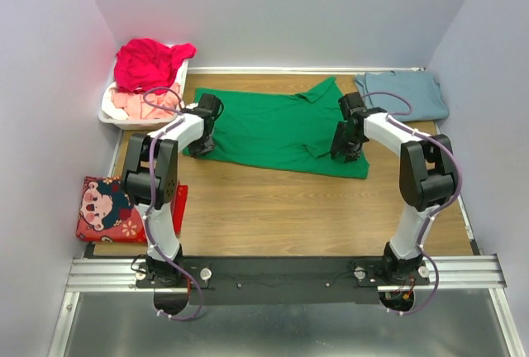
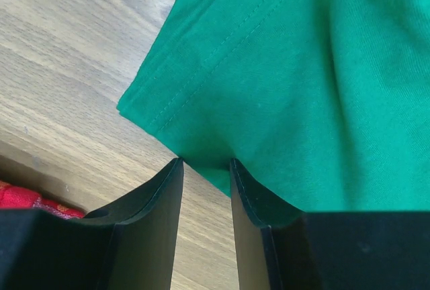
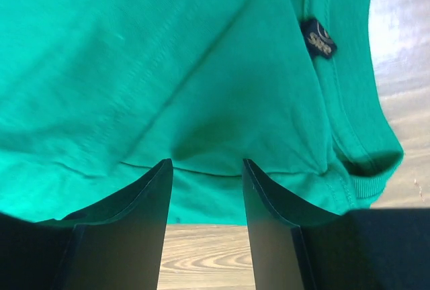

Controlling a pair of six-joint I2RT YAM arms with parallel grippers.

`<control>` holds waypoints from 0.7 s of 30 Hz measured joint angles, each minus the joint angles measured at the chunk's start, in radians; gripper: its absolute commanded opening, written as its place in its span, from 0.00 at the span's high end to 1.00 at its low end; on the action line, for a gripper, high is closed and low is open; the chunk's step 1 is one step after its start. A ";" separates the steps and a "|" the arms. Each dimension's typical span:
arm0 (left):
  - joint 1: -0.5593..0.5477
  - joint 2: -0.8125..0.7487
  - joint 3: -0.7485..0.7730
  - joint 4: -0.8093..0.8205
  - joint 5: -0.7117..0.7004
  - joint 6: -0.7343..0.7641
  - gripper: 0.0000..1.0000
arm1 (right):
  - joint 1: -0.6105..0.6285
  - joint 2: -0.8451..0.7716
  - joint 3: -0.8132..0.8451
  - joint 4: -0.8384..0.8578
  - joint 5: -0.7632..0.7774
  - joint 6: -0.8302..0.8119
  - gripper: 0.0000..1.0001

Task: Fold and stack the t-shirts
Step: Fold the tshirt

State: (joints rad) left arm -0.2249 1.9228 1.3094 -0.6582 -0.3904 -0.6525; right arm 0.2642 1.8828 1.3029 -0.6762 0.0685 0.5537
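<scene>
Tee (image 1: 273, 130) (green) lies spread flat; L gripper (image 2: 205, 162) & R gripper (image 3: 207, 162), jaws apart, straddle its near edge, prob. to pinch both ends for fold.

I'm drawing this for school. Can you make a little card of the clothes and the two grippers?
Spread flat: bright green cotton t-shirt
Far right corner: dusty blue-grey t-shirt, folded
White plastic basket: magenta-red and pale pink clothes
Left gripper: jaws parted at the green shirt's edge
Right gripper: jaws parted at the shirt, beside its collar
</scene>
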 measured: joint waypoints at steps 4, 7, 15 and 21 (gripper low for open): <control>0.000 -0.003 -0.008 0.003 -0.005 -0.019 0.57 | -0.002 -0.007 -0.038 0.003 0.000 0.007 0.47; 0.000 -0.012 -0.025 0.001 -0.016 -0.033 0.58 | -0.002 -0.011 -0.051 0.006 0.000 0.016 0.47; 0.000 -0.067 -0.099 -0.018 -0.026 -0.054 0.59 | -0.002 -0.019 -0.068 -0.010 0.023 0.050 0.48; -0.005 -0.126 -0.170 -0.051 -0.015 -0.064 0.60 | -0.003 -0.049 -0.107 -0.081 0.046 0.079 0.49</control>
State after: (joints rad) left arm -0.2295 1.7973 1.1393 -0.7094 -0.4053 -0.7162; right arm 0.2611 1.8339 1.1957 -0.7570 0.1143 0.6327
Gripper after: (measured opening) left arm 0.405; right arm 0.514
